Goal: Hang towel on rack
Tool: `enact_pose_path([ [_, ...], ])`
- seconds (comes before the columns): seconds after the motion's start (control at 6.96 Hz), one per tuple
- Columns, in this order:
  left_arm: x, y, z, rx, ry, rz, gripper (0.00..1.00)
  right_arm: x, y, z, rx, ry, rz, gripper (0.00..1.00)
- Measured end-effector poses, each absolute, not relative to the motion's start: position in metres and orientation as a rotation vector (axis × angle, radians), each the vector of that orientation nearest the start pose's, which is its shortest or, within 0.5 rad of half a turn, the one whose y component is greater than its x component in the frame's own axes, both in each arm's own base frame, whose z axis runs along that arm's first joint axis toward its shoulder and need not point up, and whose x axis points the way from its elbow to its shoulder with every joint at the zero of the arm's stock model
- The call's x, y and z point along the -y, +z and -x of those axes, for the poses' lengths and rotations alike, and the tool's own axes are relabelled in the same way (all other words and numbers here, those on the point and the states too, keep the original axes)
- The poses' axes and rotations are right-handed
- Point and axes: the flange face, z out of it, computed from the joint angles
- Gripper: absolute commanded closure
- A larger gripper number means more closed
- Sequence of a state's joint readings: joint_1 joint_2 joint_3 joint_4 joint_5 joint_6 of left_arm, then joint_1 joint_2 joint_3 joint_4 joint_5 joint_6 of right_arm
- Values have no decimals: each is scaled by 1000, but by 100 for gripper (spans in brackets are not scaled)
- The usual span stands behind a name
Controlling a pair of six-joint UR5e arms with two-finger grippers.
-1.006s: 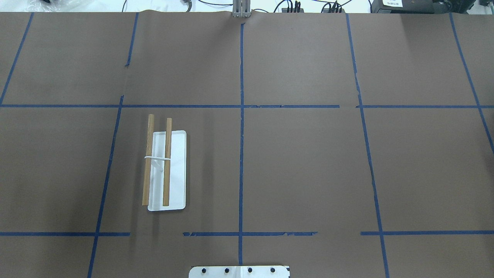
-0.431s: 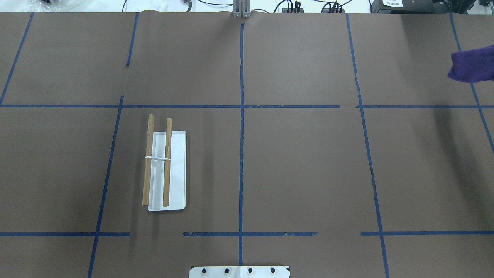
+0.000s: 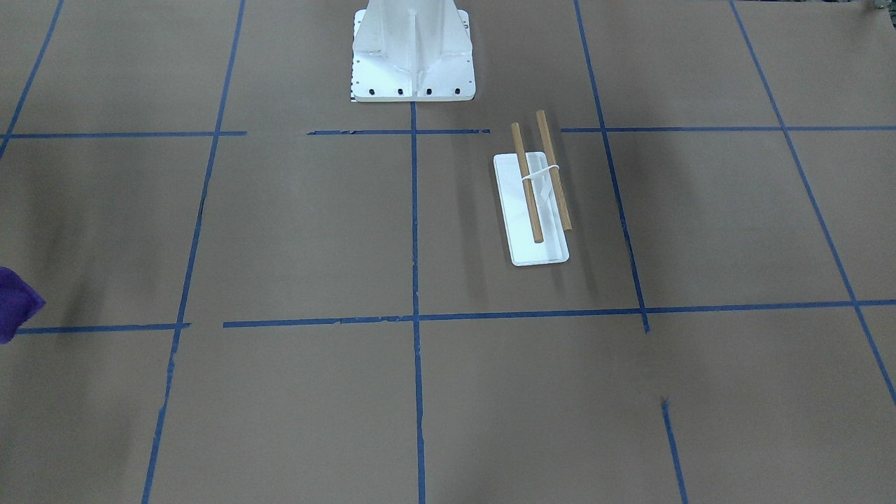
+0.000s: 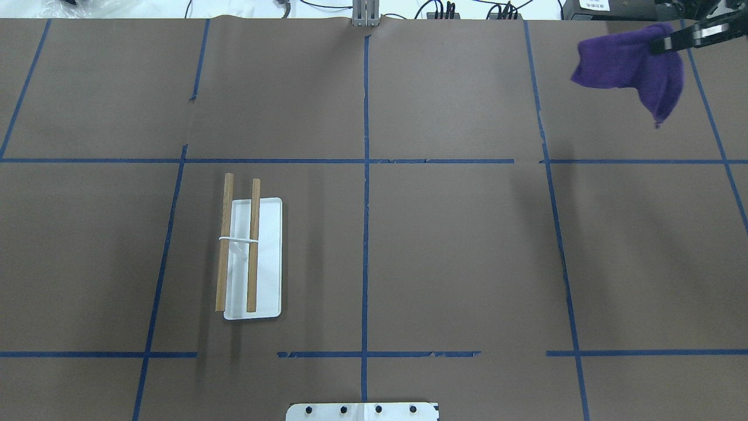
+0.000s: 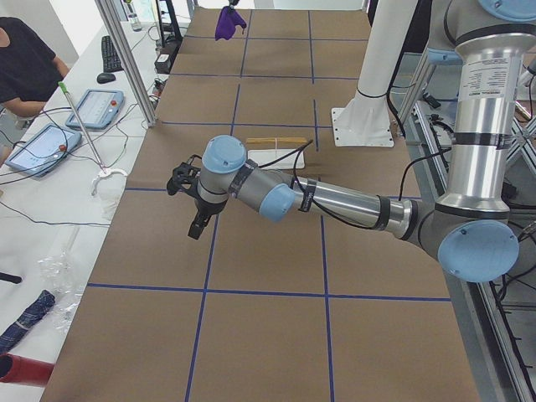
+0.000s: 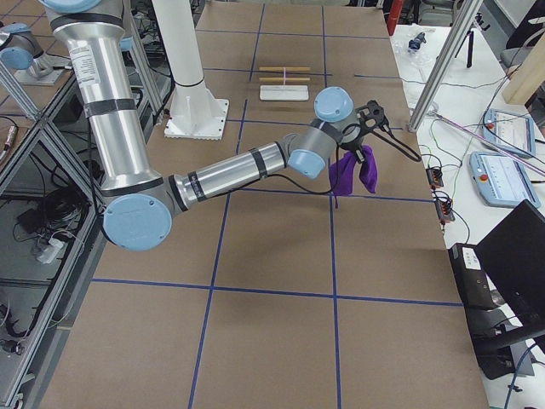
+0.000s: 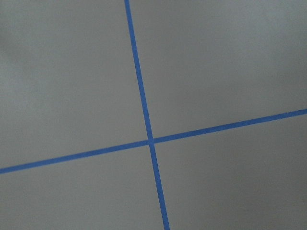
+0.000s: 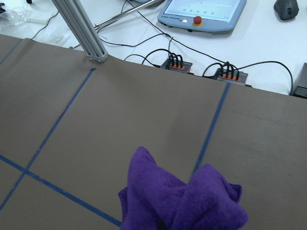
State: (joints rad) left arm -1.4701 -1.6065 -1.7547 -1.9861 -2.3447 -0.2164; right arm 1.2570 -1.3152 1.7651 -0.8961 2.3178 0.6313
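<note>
The rack (image 4: 269, 257) is a small white tray base with two parallel wooden dowels (image 4: 253, 245) joined by a thin white crosspiece. It stands left of the table's middle and also shows in the front view (image 3: 542, 245) and both side views (image 5: 276, 149) (image 6: 283, 83). My right gripper (image 4: 665, 45) is shut on a purple towel (image 4: 634, 64) and holds it hanging above the far right corner, far from the rack. The towel also shows in other views (image 8: 182, 199) (image 6: 353, 170) (image 3: 14, 304). My left gripper (image 5: 188, 201) hovers over the table's left end; I cannot tell whether it is open.
Brown paper with blue tape lines (image 4: 366, 175) covers the table. The white robot pedestal (image 3: 413, 56) stands at the near edge. An aluminium post (image 4: 366, 14), cables and connector boxes (image 8: 175, 64) lie past the far edge. An operator (image 5: 25, 67) sits beyond that edge.
The purple towel came into the overhead view at the right edge, then moved left and toward the far edge, with my right gripper holding it. The rack has not moved.
</note>
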Motion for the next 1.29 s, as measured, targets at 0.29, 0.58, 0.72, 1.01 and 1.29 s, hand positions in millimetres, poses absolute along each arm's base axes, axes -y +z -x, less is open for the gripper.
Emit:
enact_pose_path([
  [0.29, 530, 454, -49, -974, 68, -536, 0, 532, 272, 191, 1117, -153, -725, 100],
  [0.58, 546, 380, -109, -1150, -43, -499, 0, 488, 222, 244, 1156, -197, -821, 100],
  [0.72, 553, 340, -145, -1238, -103, -429, 0, 469, 206, 257, 1178, -215, -849, 100],
  [1.01, 548, 267, -222, -1385, -211, -229, 0, 439, 185, 270, 1234, -257, -875, 100],
  [1.29, 533, 219, -269, -1461, -244, -99, 0, 405, 174, 300, 1358, -349, -921, 100],
])
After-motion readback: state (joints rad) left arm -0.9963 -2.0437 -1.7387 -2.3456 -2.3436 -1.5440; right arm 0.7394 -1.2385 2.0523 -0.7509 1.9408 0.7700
